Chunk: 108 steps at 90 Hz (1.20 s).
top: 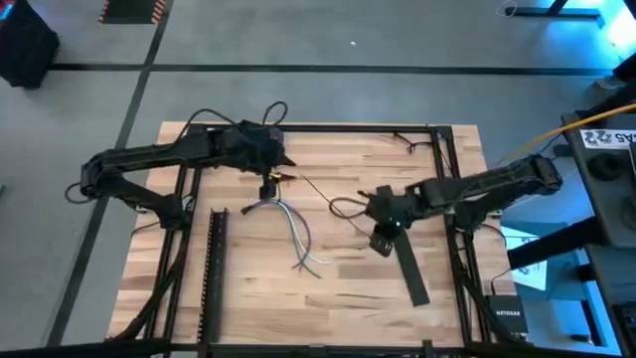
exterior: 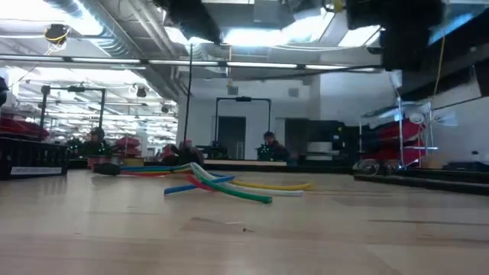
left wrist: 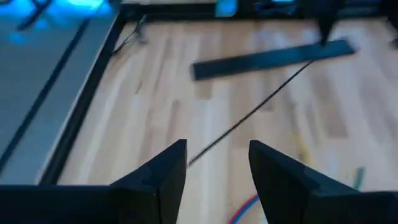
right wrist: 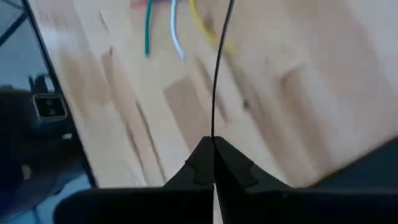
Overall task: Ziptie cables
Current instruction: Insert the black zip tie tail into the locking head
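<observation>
1. Two arms are over the wooden counter [top: 338,288], one reaching in from each side.
2. The left pincer [left wrist: 217,165] hovers above the counter's far-middle part, fingers spread with a clear gap between them, nothing in them.
3. A thin dark zip tie [left wrist: 249,115] runs along the wood straight out from that gap; I can't say whether it touches the fingers.
4. The right pincer [right wrist: 213,148] sits right of centre, its fingers pressed together on the end of that same thin dark strip, which stretches away across the boards.
5. The cables [top: 298,234] lie loose on the counter in the middle, just nearer than the left pincer and to the left of the right one, fanning out in curved strands.
6. From table height the strands show green, white, yellow, blue and red, flat on the wood, held by neither pincer.
7. A long flat black bar [top: 410,267] lies on the boards just beside the right pincer, on its near side.
8. A perforated black rail [top: 213,273] rests along the left part of the counter.
</observation>
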Tool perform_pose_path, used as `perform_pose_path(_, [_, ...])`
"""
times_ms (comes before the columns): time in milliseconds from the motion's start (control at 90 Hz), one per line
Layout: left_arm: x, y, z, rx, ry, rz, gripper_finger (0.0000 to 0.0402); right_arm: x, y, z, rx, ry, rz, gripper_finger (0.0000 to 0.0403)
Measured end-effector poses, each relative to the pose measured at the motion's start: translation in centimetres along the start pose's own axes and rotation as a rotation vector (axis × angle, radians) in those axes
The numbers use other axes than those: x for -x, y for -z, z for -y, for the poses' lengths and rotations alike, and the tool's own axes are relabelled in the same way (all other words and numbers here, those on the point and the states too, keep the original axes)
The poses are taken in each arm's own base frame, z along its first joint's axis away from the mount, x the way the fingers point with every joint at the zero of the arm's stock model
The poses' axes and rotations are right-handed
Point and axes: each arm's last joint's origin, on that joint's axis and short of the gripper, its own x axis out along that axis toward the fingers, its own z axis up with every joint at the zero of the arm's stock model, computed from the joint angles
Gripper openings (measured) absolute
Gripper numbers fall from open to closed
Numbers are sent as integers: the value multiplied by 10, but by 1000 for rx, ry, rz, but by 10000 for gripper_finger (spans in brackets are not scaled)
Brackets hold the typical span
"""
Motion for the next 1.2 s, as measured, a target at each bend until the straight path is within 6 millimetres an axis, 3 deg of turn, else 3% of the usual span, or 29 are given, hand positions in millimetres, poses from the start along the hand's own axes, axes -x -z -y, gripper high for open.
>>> perform_pose_path(278, [-42, -25, 14, -66, 115, -26, 169, 12, -20, 5, 99, 34, 99, 0])
perform_pose_path(500, [-79, -47, 27, -213, 171, -34, 169, 13, -22, 7, 136, 55, 125, 0])
perform_pose_path(733, [-116, -36, 38, -329, 216, -112, 169, 13, -23, 7, 141, 68, 137, 0])
perform_pose_path(956, [-123, -33, 39, -355, 222, -123, 150, 13, -22, 7, 139, 67, 137, 0])
perform_pose_path(1200, [-121, -34, 41, -354, 224, -118, 60, 13, -23, 6, 130, 62, 142, 0])
